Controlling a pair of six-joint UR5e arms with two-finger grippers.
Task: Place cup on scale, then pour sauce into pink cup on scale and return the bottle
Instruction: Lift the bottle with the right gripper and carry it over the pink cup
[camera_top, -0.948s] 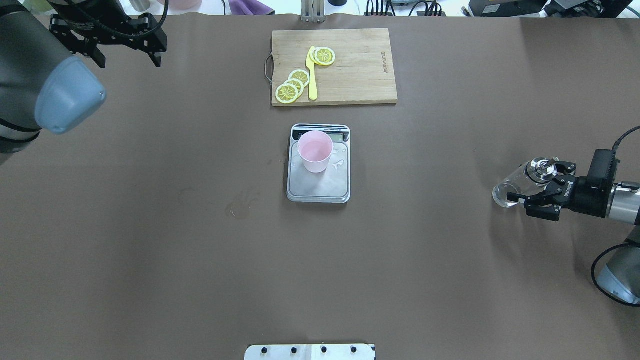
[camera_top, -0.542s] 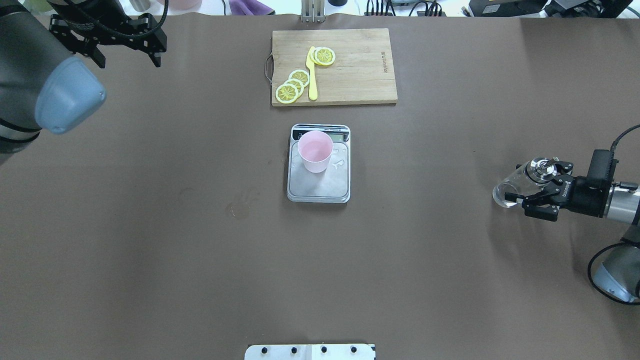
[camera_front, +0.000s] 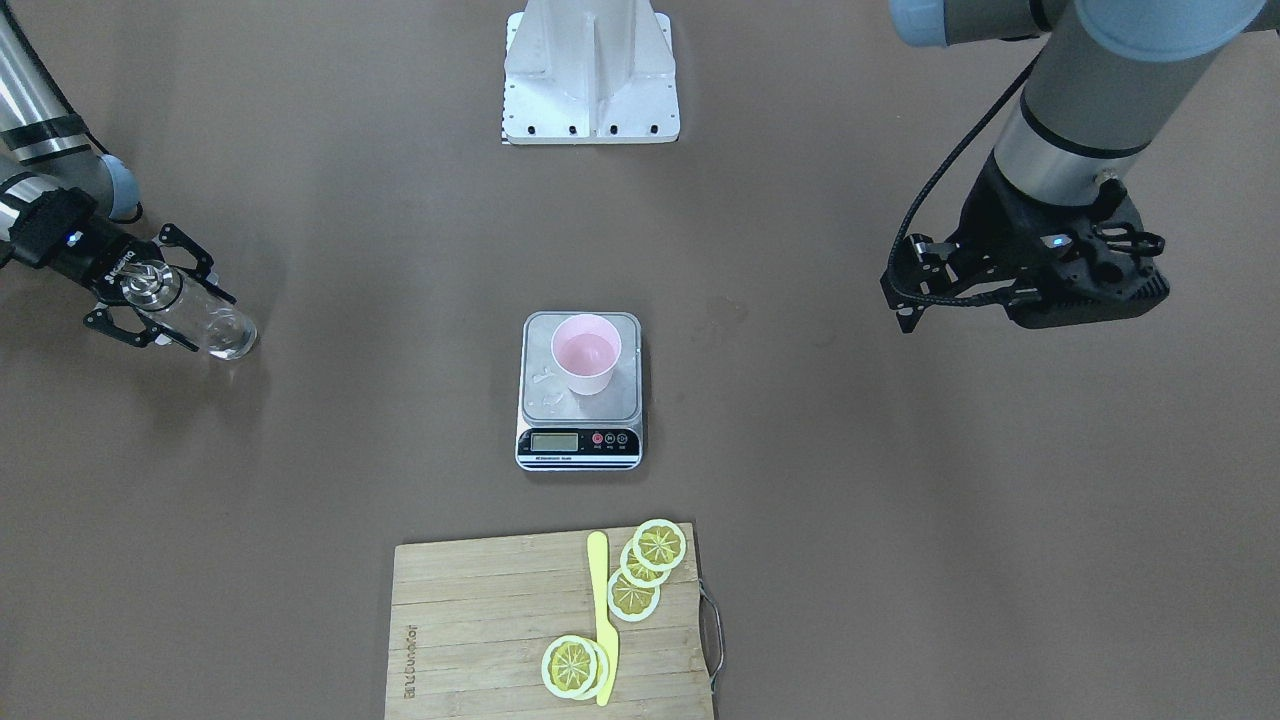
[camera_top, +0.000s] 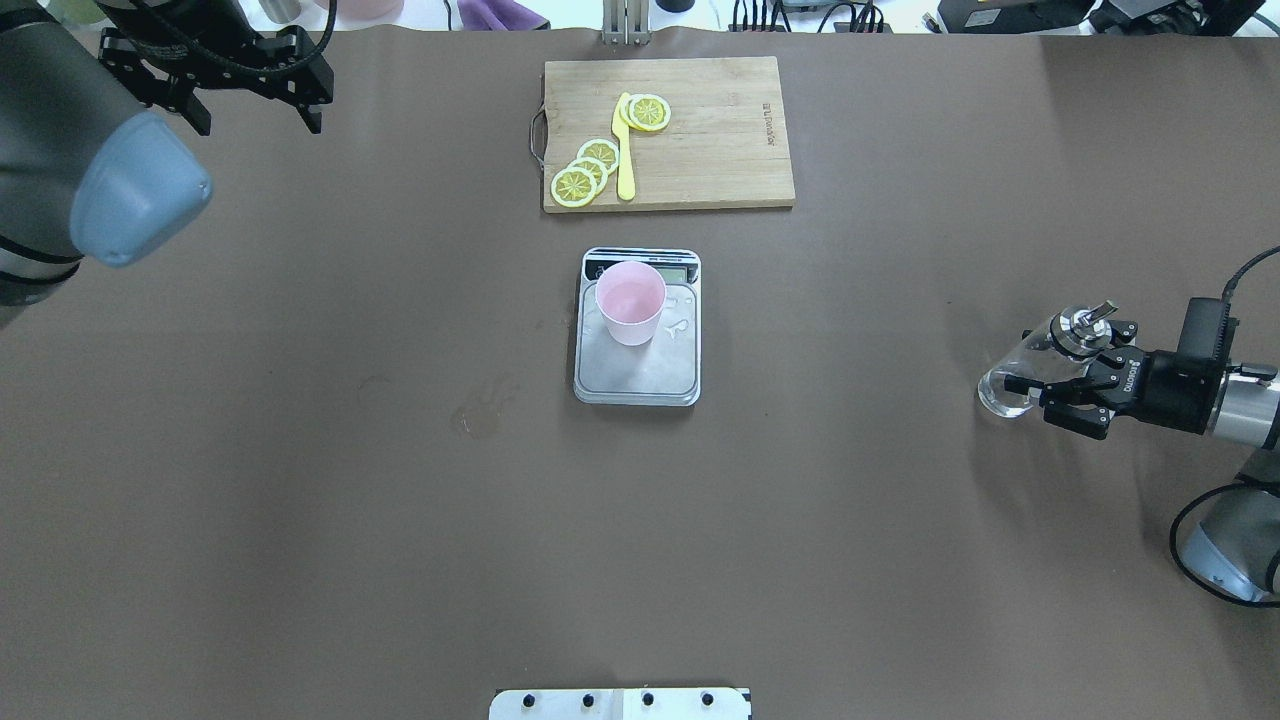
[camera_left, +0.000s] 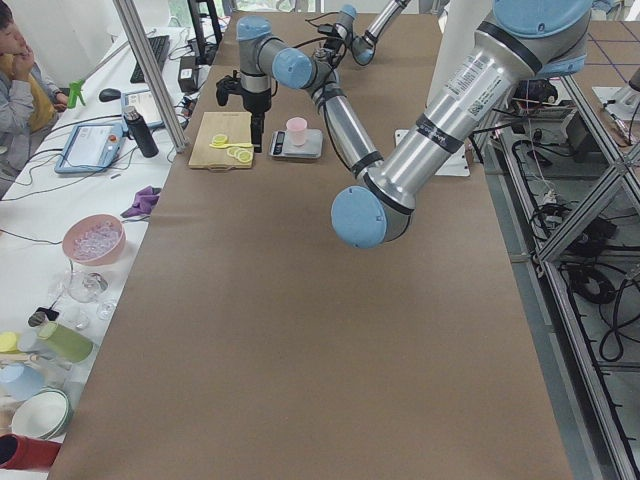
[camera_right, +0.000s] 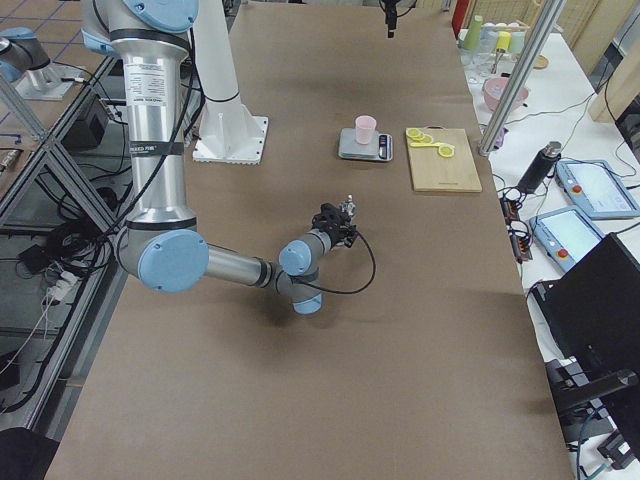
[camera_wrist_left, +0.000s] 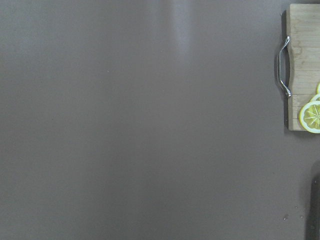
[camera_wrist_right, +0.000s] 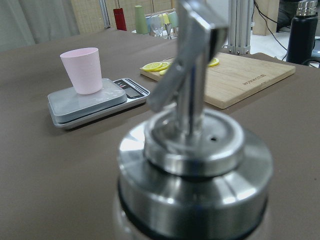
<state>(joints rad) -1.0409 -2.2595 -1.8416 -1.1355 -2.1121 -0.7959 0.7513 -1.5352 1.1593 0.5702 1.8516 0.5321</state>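
Brown surface (camera_top: 300, 450) holds the scale (camera_top: 640, 380) with the cup (camera_top: 630, 300) upright on it at centre, and well to the right the right hand (camera_top: 1025, 360) is clamped on the bottle (camera_top: 1000, 392), which may topple and spill if released tilted; the left hand (camera_top: 260, 122) hangs spread, far left.

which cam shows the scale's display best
The exterior front-facing view: the scale turns its black strip, LCD and red buttons toward that camera, unobstructed. Overhead, the cup hides part of the strip. The right wrist view shows it slanted, the side views tiny, the left wrist not.
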